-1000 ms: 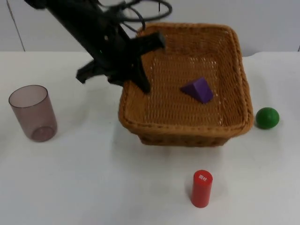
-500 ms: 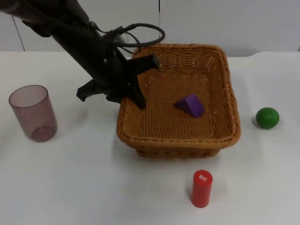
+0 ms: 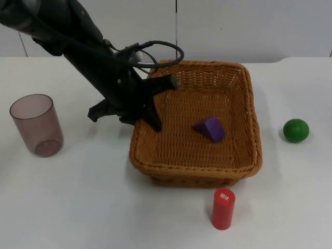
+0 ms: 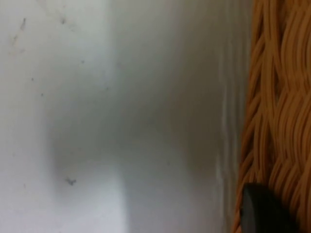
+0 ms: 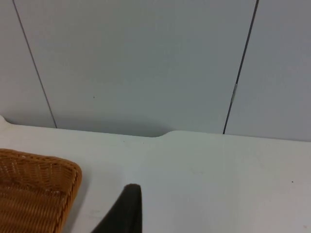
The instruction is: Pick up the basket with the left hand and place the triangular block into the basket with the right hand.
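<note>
The purple triangular block point(image 3: 210, 128) lies on the woven floor of the square tan wicker basket point(image 3: 244, 155), a little toward three o'clock of the basket's centre. The left gripper point(image 3: 150, 106) is closed on the basket's nine-o'clock rim: one black finger runs down inside the wall while the other part sits outside it, so the block lies at about three o'clock from the gripper, apart from it and with bare weave between them. The basket sits near the middle of the white table point(image 3: 78, 207). A translucent purple plastic cup point(image 3: 36, 124) stands at nine o'clock from the basket, a green ball point(image 3: 296, 130) at three o'clock, and a red cylinder point(image 3: 223, 208) upright at six o'clock. The left wrist view gives a close look at the wicker strands of the rim beside bare table. The right wrist view shows a basket corner and the grey partition wall point(image 5: 146, 63); whether the right gripper point(image 5: 127, 206) is open or closed cannot be told.
</note>
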`<act>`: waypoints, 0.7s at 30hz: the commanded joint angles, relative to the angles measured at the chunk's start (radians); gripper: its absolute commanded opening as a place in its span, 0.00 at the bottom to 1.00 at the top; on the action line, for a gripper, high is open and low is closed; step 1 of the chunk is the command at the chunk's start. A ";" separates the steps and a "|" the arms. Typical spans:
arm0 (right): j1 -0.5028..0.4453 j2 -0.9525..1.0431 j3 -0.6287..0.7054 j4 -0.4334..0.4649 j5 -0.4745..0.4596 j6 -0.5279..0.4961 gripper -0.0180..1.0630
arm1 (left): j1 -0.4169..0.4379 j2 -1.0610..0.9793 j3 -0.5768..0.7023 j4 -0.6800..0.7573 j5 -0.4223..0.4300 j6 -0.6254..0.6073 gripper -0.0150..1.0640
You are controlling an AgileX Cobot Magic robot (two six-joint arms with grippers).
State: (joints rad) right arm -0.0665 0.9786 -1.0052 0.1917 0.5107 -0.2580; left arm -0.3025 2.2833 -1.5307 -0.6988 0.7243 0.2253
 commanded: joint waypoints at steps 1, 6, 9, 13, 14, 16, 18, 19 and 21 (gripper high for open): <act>-0.003 -0.005 0.000 0.005 -0.014 -0.009 0.98 | 0.002 0.005 -0.010 -0.048 -0.007 0.010 0.01; -0.003 -0.005 0.000 0.005 -0.014 -0.023 0.98 | 0.002 0.017 -0.010 -0.095 0.000 0.045 0.01; -0.003 -0.005 0.000 0.005 -0.014 -0.023 0.98 | 0.002 0.017 -0.010 -0.111 0.000 0.051 0.01; -0.003 -0.005 0.000 0.005 -0.014 -0.023 0.98 | 0.002 0.017 -0.010 -0.112 0.004 0.040 0.01; -0.003 -0.005 0.000 0.005 -0.014 -0.023 0.98 | 0.002 0.017 -0.010 -0.112 0.004 0.040 0.01; -0.003 -0.005 0.000 0.005 -0.019 -0.023 0.98 | 0.002 0.017 -0.010 -0.098 0.004 0.001 0.04; -0.003 -0.005 0.000 0.005 -0.019 -0.023 0.98 | 0.002 0.017 -0.010 -0.086 0.004 -0.003 0.14; -0.003 -0.005 0.000 0.005 -0.019 -0.023 0.98 | 0.002 0.017 -0.010 -0.086 0.004 -0.003 0.14; -0.003 -0.005 0.000 0.005 -0.019 -0.023 0.98 | 0.002 0.012 -0.010 -0.062 0.004 -0.003 0.30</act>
State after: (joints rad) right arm -0.0665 0.9786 -1.0052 0.1917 0.5068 -0.2727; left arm -0.3025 2.3091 -1.5307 -0.7652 0.7179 0.2305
